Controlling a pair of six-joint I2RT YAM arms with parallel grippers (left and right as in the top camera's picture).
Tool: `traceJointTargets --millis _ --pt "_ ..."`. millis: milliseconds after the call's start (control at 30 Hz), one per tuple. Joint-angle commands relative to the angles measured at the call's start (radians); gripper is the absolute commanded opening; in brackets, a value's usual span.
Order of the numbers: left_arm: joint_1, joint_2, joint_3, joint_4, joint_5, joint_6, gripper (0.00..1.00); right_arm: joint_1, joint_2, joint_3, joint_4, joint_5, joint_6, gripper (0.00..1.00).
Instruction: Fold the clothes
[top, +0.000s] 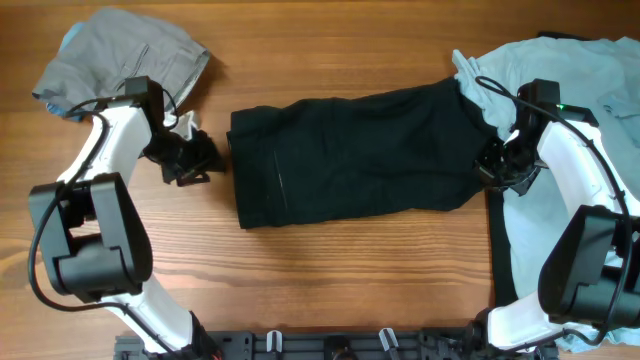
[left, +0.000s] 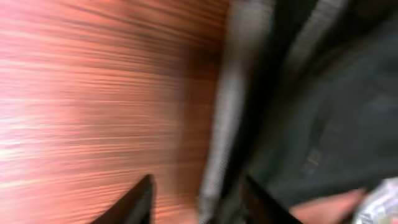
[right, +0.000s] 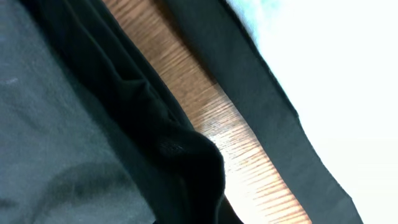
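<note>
black garment (top: 355, 155) is laid flat at centre of counter (top: 330, 290) | left jaws are held spread just beside its left edge | right jaws are closed on its right edge

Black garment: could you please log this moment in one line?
black garment flat | left gripper open, left edge | right gripper closed on right edge

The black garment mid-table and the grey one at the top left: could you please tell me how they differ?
The black garment is spread flat in a rough rectangle; the grey garment is bunched in a heap. The black garment covers more of the table than the grey garment. Both are cloth, but the grey one lies on a blue cloth.
</note>
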Motion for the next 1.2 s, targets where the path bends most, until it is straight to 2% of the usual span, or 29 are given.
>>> traceJointTargets --millis 0,233,333,367,433,467,500,600,667,733,933,967,1000,1033,1067,1133,1167 --pt "-0.054 0.000 -0.019 -0.011 0.138 0.073 0.57 -0.002 0.006 0.015 -0.007 0.017 -0.007 0.04" --pt "-0.168 0.000 -0.178 0.046 0.089 0.083 0.57 -0.002 0.006 0.015 -0.007 0.016 -0.007 0.04" --pt "-0.194 0.000 -0.272 0.138 0.049 0.014 0.49 -0.002 0.006 0.015 -0.008 0.016 -0.007 0.04" --pt "-0.196 0.000 -0.291 0.166 0.049 -0.002 0.44 -0.002 0.006 0.015 -0.008 0.016 -0.007 0.04" --pt "-0.195 0.000 -0.310 0.195 0.049 -0.024 0.11 -0.002 0.006 0.015 -0.008 0.017 -0.007 0.04" --pt "-0.193 0.000 -0.310 0.195 0.048 -0.024 0.04 -0.002 0.006 0.015 -0.009 0.017 -0.010 0.04" --pt "-0.188 0.000 -0.309 0.193 0.038 -0.029 0.04 -0.002 0.006 0.015 -0.011 0.017 -0.019 0.04" --pt "-0.130 -0.002 -0.275 0.145 -0.094 -0.147 0.04 -0.002 0.006 0.015 -0.031 0.020 -0.056 0.04" --pt "-0.086 -0.004 -0.239 0.108 -0.140 -0.159 0.04 -0.002 0.006 0.015 -0.072 0.008 -0.069 0.05" --pt "-0.030 -0.011 -0.192 0.083 -0.149 -0.159 0.04 -0.002 0.006 0.015 -0.132 -0.023 -0.135 0.05" --pt "0.043 -0.040 -0.110 0.080 -0.145 -0.158 0.04 -0.002 0.006 0.015 -0.133 0.047 -0.130 0.05" --pt "0.043 -0.045 -0.109 0.080 -0.144 -0.158 0.04 -0.002 0.006 0.015 -0.128 0.047 -0.130 0.09" --pt "0.041 -0.049 -0.109 0.075 -0.141 -0.158 0.04 -0.002 0.006 0.015 -0.129 0.041 -0.132 0.21" --pt "0.033 -0.049 -0.109 0.062 -0.138 -0.158 0.04 -0.002 0.006 0.015 -0.134 0.031 -0.135 0.49" --pt "0.026 -0.049 -0.109 0.046 -0.134 -0.156 0.11 -0.002 0.006 0.015 -0.143 0.032 -0.148 0.63" --pt "0.011 -0.049 -0.109 0.018 -0.134 -0.147 0.31 -0.002 0.006 0.016 -0.150 0.033 -0.164 0.68" --pt "0.002 -0.050 -0.109 0.009 -0.134 -0.140 0.37 -0.002 0.005 0.018 -0.147 0.033 -0.179 0.68"
